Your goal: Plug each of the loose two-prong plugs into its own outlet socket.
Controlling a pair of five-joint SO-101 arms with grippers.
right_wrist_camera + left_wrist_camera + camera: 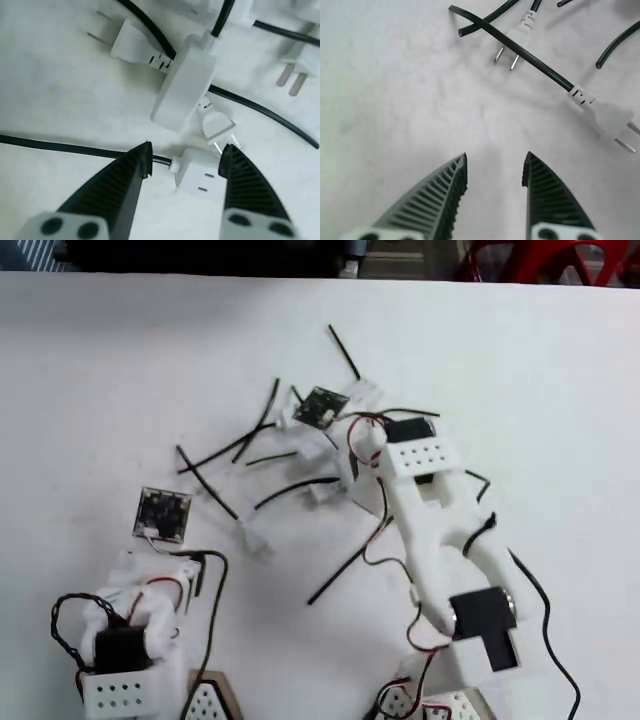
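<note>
Several white two-prong plugs on short black cords lie scattered mid-table (300,455). My right gripper (187,147) is open just above the table, and a small white outlet socket (197,175) with two slots lies between its fingers, its cord running off sideways. Just beyond sit a larger white socket block (182,87) and a plug (127,45) with bare prongs. My left gripper (495,156) is open over bare table with nothing in it. Ahead of it lie one plug (512,42) under a crossing cord and another plug (610,120).
The right arm (430,510) reaches from the near edge into the pile. Near the front left corner sits the left arm (130,630), with a small black circuit board (250,533) beside it. The table's far edge (200,275) borders dark clutter.
</note>
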